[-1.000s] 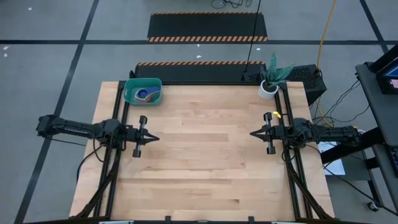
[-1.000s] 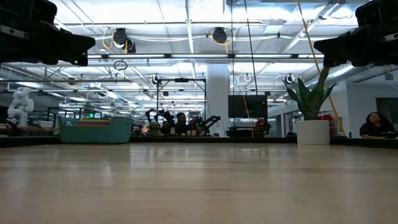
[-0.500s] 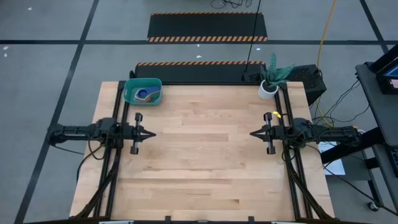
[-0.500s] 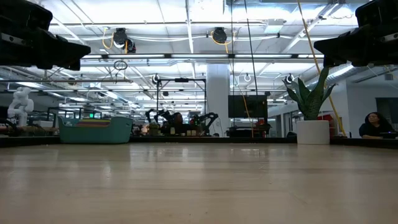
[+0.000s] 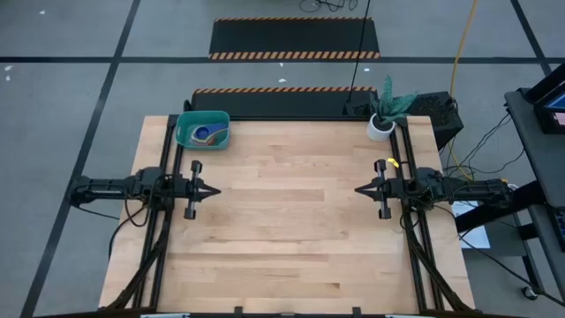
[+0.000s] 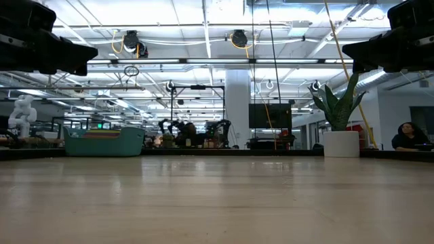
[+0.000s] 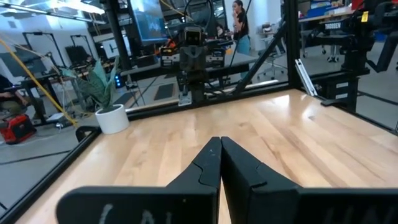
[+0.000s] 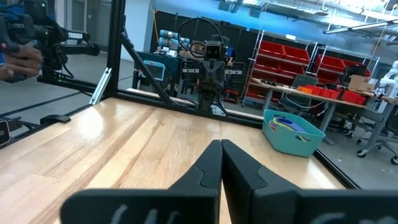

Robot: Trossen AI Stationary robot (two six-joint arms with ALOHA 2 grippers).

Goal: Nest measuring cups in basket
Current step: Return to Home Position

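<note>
Fingers [image 7: 205, 165] pressed together on nothing, the left gripper [image 5: 214, 189] and right gripper [image 5: 358, 189] faced each other across the table [image 5: 291, 238], apparently parked because the job looked finished. The measuring cups [image 5: 205, 134] lay inside the teal basket [image 5: 183, 131] at the far left-side corner, well apart from both.

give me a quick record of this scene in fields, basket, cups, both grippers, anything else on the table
basket: teal, at the far left corner of the table
measuring cups: clustered together inside the basket
left gripper: shut, holding nothing, over the table's left side
right gripper: shut, holding nothing, over the table's right side
white plant pot: far right corner, leafy plant in it
</note>
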